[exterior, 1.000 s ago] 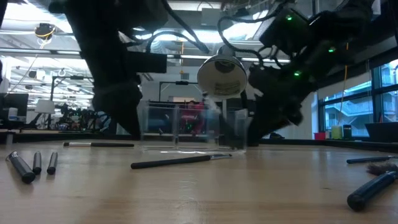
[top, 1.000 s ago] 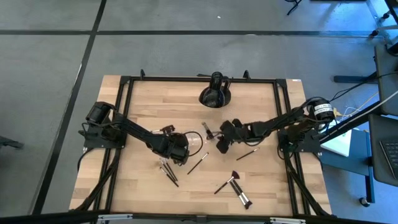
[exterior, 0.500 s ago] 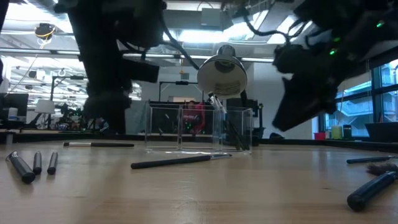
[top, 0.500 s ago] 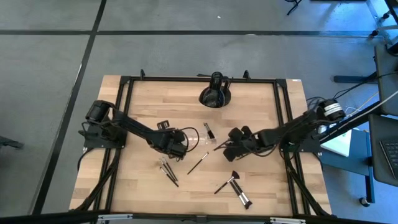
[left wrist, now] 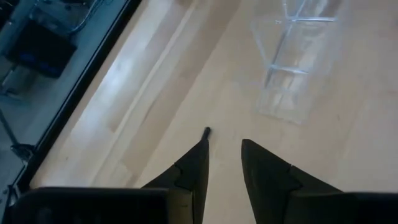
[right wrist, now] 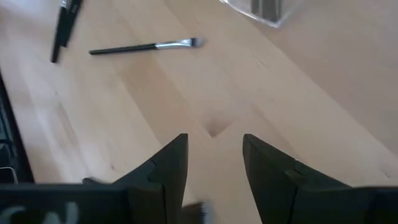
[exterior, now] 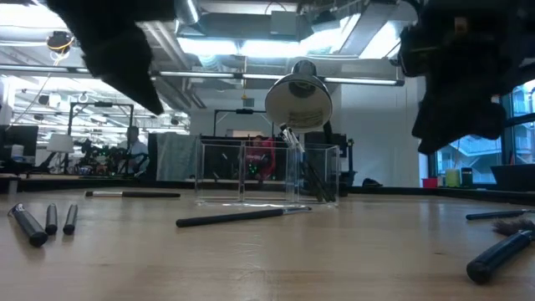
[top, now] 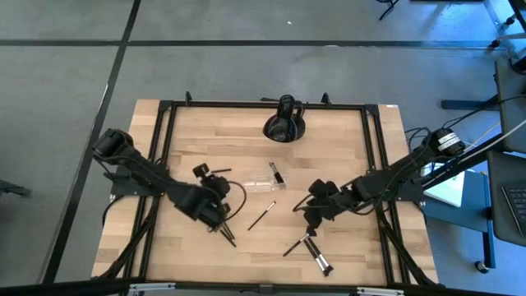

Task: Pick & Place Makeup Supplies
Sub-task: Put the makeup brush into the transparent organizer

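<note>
Two grippers hover over the wooden table (top: pixel 345 140), each with its fingers apart and nothing between them. The left gripper (top: pixel 220 220) sits above a dark brush, behind a small cluster of brushes (top: pixel 223 230) near the table's front. The right gripper (top: pixel 311 220) hangs just over a fluffy-tipped brush (top: pixel 297 244) and a thicker brush (top: pixel 319 261). One thin brush (top: pixel 261 216) lies alone between the two grippers. Behind them, the clear plastic organiser tray (top: pixel 265 178) holds a silver-ferruled brush (top: pixel 276 173). A black rounded object (top: pixel 285 126) stands at the far edge.
</note>
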You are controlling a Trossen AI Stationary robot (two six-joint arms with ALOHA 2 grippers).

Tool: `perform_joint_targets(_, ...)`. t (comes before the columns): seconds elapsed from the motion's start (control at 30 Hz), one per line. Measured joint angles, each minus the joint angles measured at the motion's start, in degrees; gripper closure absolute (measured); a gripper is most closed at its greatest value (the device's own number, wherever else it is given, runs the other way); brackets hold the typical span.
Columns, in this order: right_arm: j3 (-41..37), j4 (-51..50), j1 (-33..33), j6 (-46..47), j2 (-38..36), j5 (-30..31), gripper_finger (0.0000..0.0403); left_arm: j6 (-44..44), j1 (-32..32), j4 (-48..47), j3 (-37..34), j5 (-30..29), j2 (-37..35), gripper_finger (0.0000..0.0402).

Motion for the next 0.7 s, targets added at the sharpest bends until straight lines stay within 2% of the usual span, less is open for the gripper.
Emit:
perform_joint_targets(0.27, 0.79, 0.22, 2.63, 0.14, 0.04, 7.11, 0.0249, -10.69, -3.02, -13.35, 0.00, 0.28, -0.09, 0.0311)
perform_joint_targets(0.43, 0.79, 0.65, 2.63, 0.14, 0.06, 7.22, 0.0249, -11.89, -1.17, -12.40, -2.58, 0.97, -0.51, 0.0317)
perform_joint_targets(0.6, 0.79, 0.72, 2.46, -0.06, 0.08, 7.22, 0.0249, -6.94, 3.48, -10.85, -8.91, 6.88, -0.53, 0.0334)
perform_joint_targets(0.7, 0.79, 0.82, 1.82, -0.08, 0.08, 7.16, 0.0249, 1.72, 8.87, -8.19, -10.32, 15.19, -0.79, 0.0345)
